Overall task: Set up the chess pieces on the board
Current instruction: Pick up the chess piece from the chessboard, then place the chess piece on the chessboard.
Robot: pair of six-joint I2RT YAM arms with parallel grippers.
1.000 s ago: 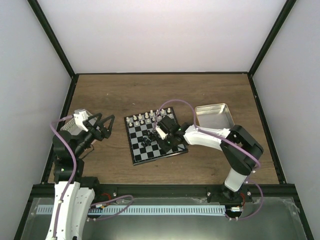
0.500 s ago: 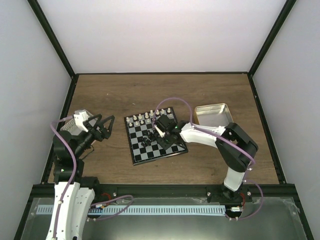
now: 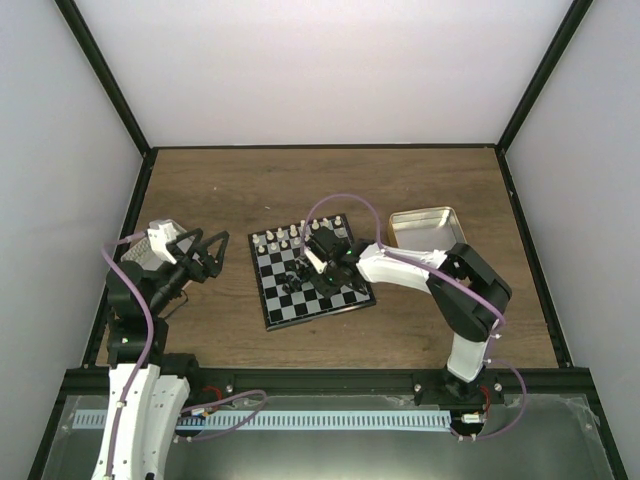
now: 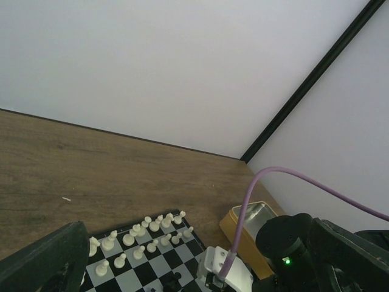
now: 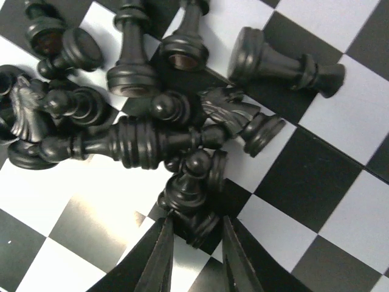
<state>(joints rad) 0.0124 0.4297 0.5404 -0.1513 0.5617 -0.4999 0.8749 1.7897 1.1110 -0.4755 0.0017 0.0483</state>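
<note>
The board [image 3: 285, 305] lies mid-table, with cream pieces [image 3: 290, 236] lined along its far rows. A heap of black chess pieces [image 3: 300, 272] lies toppled near its middle; the right wrist view shows them tangled together [image 5: 140, 143]. My right gripper [image 3: 318, 262] is low over that heap. Its jaws [image 5: 194, 222] are still closing on both sides of the base of a small black pawn [image 5: 191, 182], which still rests on the board among the others. My left gripper [image 3: 205, 252] hangs open and empty left of the board, its fingers [image 4: 45, 261] spread wide.
An open metal tin [image 3: 425, 228] stands right of the board, close behind my right arm. The left wrist view shows the same tin [image 4: 255, 219] and the cream rows [image 4: 152, 228]. Black frame rails and pale walls border the wooden table.
My right gripper has shifted slightly left onto the black heap and its jaws have narrowed round the pawn. The left arm has not moved.
</note>
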